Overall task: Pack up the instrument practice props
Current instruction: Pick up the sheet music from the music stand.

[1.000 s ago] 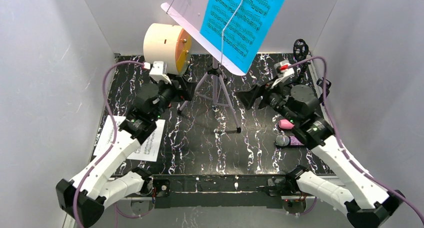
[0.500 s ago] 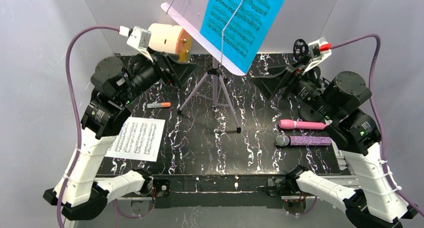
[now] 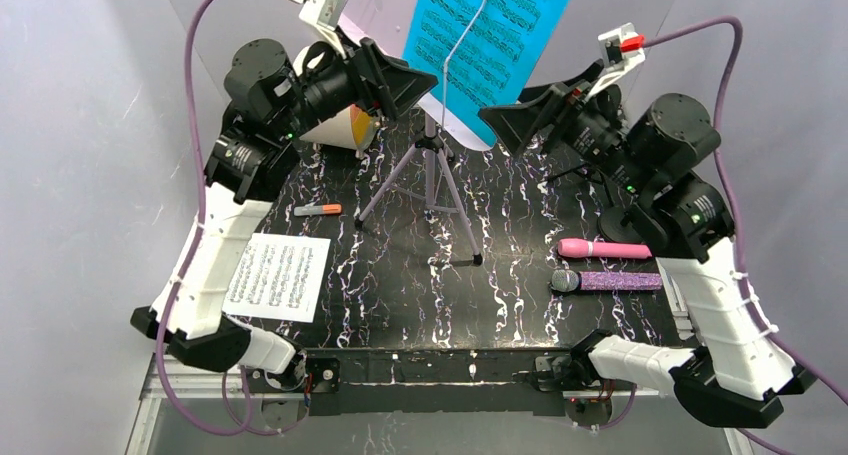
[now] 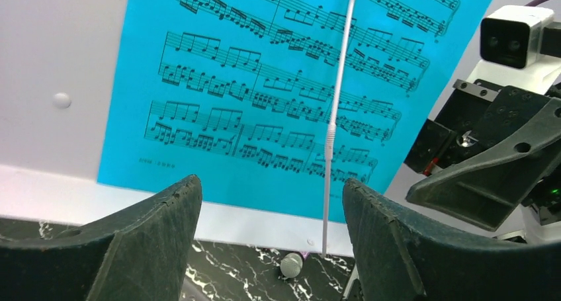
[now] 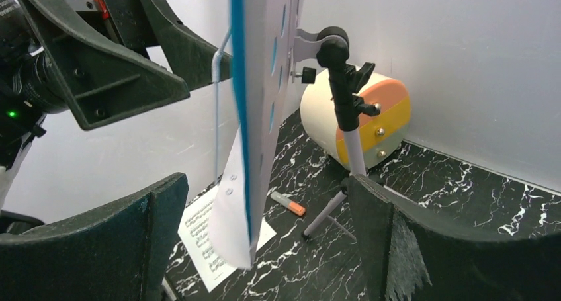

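Black fingers of our left tool stand apart, gripping nothing, held high and aimed at the face of the blue page. Our right tool is spread wide as well and empty. It faces the left one from the other side and looks edge-on at the rack. We see the blue page lying against the rack's front, with a thin wire running down over it. The rack stands upright on its tripod legs at the back middle of the bench. At the back left, near the legs, sits the drum. On the bench's left lie the marker and, nearer us, the white page. At the right, the pink mic and purple mic lie flat, side by side but not touching.
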`<action>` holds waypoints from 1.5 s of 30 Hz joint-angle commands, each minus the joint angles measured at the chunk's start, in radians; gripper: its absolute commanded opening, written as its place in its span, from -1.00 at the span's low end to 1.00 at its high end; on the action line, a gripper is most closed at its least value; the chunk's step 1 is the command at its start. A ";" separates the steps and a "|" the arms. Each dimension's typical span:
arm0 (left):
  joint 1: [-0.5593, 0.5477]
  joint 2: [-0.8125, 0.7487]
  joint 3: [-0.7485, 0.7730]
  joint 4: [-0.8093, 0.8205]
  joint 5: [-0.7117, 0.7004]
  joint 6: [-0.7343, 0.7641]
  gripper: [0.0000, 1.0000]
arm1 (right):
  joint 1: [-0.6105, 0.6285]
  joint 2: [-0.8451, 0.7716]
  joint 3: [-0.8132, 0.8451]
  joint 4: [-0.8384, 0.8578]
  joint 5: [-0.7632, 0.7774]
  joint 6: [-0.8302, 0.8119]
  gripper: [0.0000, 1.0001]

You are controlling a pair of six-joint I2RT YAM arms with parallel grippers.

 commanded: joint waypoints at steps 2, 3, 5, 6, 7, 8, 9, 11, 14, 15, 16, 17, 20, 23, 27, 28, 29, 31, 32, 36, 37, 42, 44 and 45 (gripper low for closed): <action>-0.002 0.043 0.071 0.117 0.078 -0.083 0.46 | 0.001 0.031 0.055 0.126 0.060 -0.005 0.97; -0.002 0.054 0.083 0.127 0.084 -0.090 0.44 | 0.002 0.031 0.056 0.135 0.069 -0.003 0.97; -0.005 0.067 0.093 0.155 0.094 -0.104 0.39 | 0.002 0.021 0.040 0.167 0.083 0.001 0.97; -0.008 0.071 0.093 0.171 0.094 -0.110 0.37 | 0.000 0.015 0.028 0.184 0.094 0.001 0.97; -0.013 0.074 0.092 0.185 0.092 -0.114 0.34 | 0.001 0.009 0.016 0.201 0.102 0.003 0.97; -0.020 0.080 0.092 0.199 0.088 -0.114 0.32 | 0.001 0.005 0.005 0.214 0.112 0.006 0.97; -0.028 0.085 0.092 0.209 0.082 -0.112 0.29 | 0.000 0.004 -0.002 0.225 0.115 0.007 0.97; -0.048 0.100 0.099 0.219 0.068 -0.101 0.22 | 0.001 0.007 -0.012 0.237 0.121 0.008 0.97; -0.081 0.117 0.097 0.220 0.032 -0.068 0.14 | 0.002 0.006 -0.032 0.260 0.152 0.008 0.97; -0.093 0.118 0.094 0.220 0.014 -0.053 0.11 | 0.002 0.004 -0.039 0.263 0.166 0.005 0.97; -0.104 0.118 0.089 0.220 -0.004 -0.037 0.09 | 0.001 0.004 -0.043 0.267 0.176 0.003 0.97; -0.116 0.117 0.084 0.220 -0.024 -0.020 0.06 | 0.002 0.003 -0.050 0.268 0.187 0.000 0.97; -0.160 0.109 0.068 0.225 -0.096 0.035 -0.06 | 0.002 0.002 -0.058 0.269 0.227 -0.017 0.97; -0.189 0.101 0.051 0.235 -0.151 0.081 -0.18 | 0.002 0.001 -0.064 0.267 0.258 -0.030 0.97; -0.212 0.082 0.009 0.283 -0.193 0.109 -0.50 | 0.002 -0.008 -0.076 0.266 0.299 -0.054 0.92; -0.218 0.075 -0.006 0.301 -0.203 0.117 -0.59 | 0.002 -0.014 -0.080 0.266 0.310 -0.059 0.88; -0.223 0.068 -0.022 0.309 -0.217 0.128 -0.67 | 0.001 -0.020 -0.086 0.266 0.320 -0.066 0.83; -0.228 0.058 -0.047 0.352 -0.234 0.140 -0.76 | 0.002 -0.030 -0.095 0.265 0.330 -0.078 0.77; -0.231 0.054 -0.060 0.366 -0.242 0.143 -0.80 | 0.002 -0.034 -0.099 0.262 0.332 -0.080 0.71; -0.244 0.034 -0.112 0.423 -0.264 0.170 -0.94 | 0.002 -0.048 -0.115 0.255 0.327 -0.090 0.39; -0.249 0.027 -0.128 0.442 -0.268 0.178 -0.98 | 0.002 -0.050 -0.120 0.255 0.326 -0.091 0.34; -0.264 -0.008 -0.215 0.552 -0.282 0.218 -1.00 | 0.002 -0.071 -0.142 0.260 0.321 -0.092 0.12; -0.270 -0.016 -0.237 0.586 -0.286 0.229 -1.00 | 0.002 -0.084 -0.158 0.271 0.323 -0.091 0.03; -0.273 -0.019 -0.245 0.602 -0.289 0.233 -1.00 | 0.002 -0.090 -0.164 0.276 0.324 -0.091 -0.02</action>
